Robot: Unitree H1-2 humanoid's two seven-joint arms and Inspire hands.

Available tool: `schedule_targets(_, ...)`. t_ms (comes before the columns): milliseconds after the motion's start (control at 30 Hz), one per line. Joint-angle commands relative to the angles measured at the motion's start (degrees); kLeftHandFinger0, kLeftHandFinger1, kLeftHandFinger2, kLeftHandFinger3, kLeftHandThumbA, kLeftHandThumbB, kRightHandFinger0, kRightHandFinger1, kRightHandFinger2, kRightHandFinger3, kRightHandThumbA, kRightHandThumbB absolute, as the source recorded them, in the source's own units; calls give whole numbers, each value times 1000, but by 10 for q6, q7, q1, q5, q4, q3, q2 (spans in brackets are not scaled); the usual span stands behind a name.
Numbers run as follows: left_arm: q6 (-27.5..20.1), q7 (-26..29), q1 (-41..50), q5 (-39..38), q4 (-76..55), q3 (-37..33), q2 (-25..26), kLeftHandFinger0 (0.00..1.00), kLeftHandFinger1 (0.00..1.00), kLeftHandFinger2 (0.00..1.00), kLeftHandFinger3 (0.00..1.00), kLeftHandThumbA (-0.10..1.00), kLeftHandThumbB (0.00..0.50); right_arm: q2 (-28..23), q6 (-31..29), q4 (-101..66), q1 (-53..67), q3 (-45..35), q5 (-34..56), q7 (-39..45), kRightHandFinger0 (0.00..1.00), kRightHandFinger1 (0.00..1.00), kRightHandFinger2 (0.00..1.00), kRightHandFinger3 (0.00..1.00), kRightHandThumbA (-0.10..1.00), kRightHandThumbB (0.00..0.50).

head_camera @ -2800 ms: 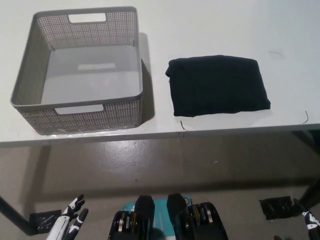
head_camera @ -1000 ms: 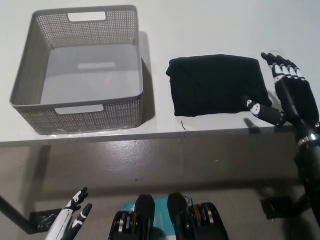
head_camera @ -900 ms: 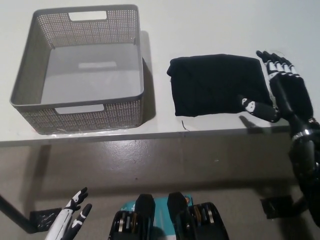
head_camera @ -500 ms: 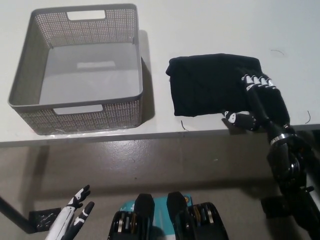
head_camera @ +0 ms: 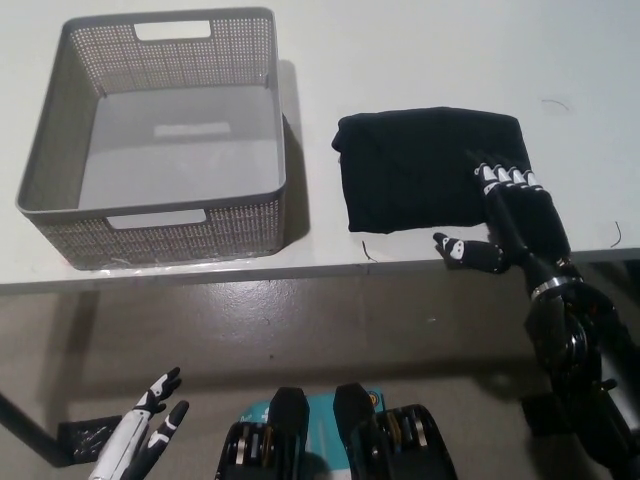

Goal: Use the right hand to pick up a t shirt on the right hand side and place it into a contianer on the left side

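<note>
A folded black t-shirt lies on the white table, right of the middle. My black right hand lies open over the shirt's front right corner, its fingers spread on the cloth and its thumb out past the shirt's front edge. A grey perforated basket stands on the table's left side with nothing in it. My white left hand hangs low at the bottom left, below the table, fingers apart.
The table's front edge runs across the middle of the picture, with grey floor below it. A strip of bare table separates basket and shirt. A loose dark thread lies near the right front edge.
My right hand came up from below the table at the right, then moved left and forward onto the shirt's front right corner. The shirt and basket have not moved.
</note>
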Motion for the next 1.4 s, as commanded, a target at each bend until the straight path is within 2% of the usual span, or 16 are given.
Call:
schedule_targets(0, -9, -1, -8, 4, -17, -1, 13, 991, 1000, 1000, 1000, 1000, 469, -5, -3, 13, -36, -4, 3, -28, 1000, 1000, 1000, 1000, 868, 500)
schedule_targets(200, -3, -6, -7, 3, -21, -1, 15, 1000, 1000, 1000, 1000, 1000, 468, 4, -11, 41, -56, -2, 7, -40, 1000, 1000, 1000, 1000, 833, 498)
schedule_targets(500, 3, -14, -6, 3, -29, -5, 18, 981, 1000, 1000, 1000, 1000, 457, 15, -6, 55, -69, 3, 8, -41, 1000, 1000, 1000, 1000, 868, 500)
schedule_targets(533, 6, -13, -6, 7, -29, -5, 19, 983, 1000, 1000, 1000, 1000, 475, 21, -5, 58, -73, 5, 7, -43, 1000, 1000, 1000, 1000, 847, 500)
schedule_targets(600, 2, -12, -9, 12, -26, -6, 18, 979, 1000, 1000, 1000, 1000, 478, 22, -7, 65, -77, 7, 5, -47, 1000, 1000, 1000, 1000, 851, 500)
schedule_targets(800, 0, -21, -11, -1, -26, -6, 17, 981, 1000, 1000, 1000, 1000, 432, 34, -13, 91, -90, 12, 8, -59, 1000, 1000, 1000, 1000, 908, 500)
schedule_targets(900, 1, -22, -13, -1, -24, -5, 16, 981, 1000, 1000, 1000, 1000, 439, 40, -20, 108, -96, 11, 13, -70, 1000, 1000, 1000, 1000, 875, 500)
schedule_targets(1000, 2, -22, -13, -1, -25, -4, 14, 976, 1000, 1000, 1000, 1000, 449, 44, -18, 122, -102, 12, 14, -72, 1000, 1000, 1000, 1000, 908, 500)
schedule_targets(1100, -3, -25, -14, -10, -25, -1, 13, 952, 1000, 1000, 1000, 1000, 415, 50, -29, 155, -115, 13, 18, -87, 1000, 1000, 1000, 1000, 921, 500)
schedule_targets(1133, 0, -25, -14, -9, -27, -1, 13, 938, 1000, 1000, 1000, 1000, 429, 51, -34, 165, -118, 13, 20, -93, 1000, 1000, 1000, 1000, 896, 498)
schedule_targets(1200, 4, -26, -14, -9, -31, 0, 12, 918, 1000, 1000, 1000, 1000, 435, 53, -47, 177, -122, 9, 30, -103, 1000, 1000, 1000, 1000, 784, 447)
schedule_targets(1233, 6, -27, -14, -11, -33, 1, 11, 913, 1000, 1000, 1000, 1000, 439, 55, -58, 185, -123, 4, 38, -114, 1000, 1000, 1000, 1000, 620, 399)
schedule_targets(1267, 7, -28, -14, -13, -33, 1, 10, 912, 1000, 1000, 1000, 1000, 441, 57, -70, 191, -123, -1, 47, -125, 1000, 1000, 1000, 1000, 552, 408)
schedule_targets(1300, 5, -29, -16, -16, -29, 1, 9, 912, 1000, 1000, 1000, 1000, 453, 64, -110, 211, -125, -17, 62, -176, 1000, 1000, 1000, 1000, 265, 240)
schedule_targets(1333, 4, -28, -17, -16, -27, 2, 8, 907, 1000, 1000, 1000, 1000, 471, 72, -155, 234, -128, -34, 80, -228, 1000, 1000, 1000, 1000, -72, 270)
schedule_targets(1367, 7, -28, -18, -17, -28, 3, 8, 901, 1000, 1000, 1000, 1000, 483, 80, -185, 251, -132, -52, 100, -258, 847, 817, 868, 849, -99, 241)
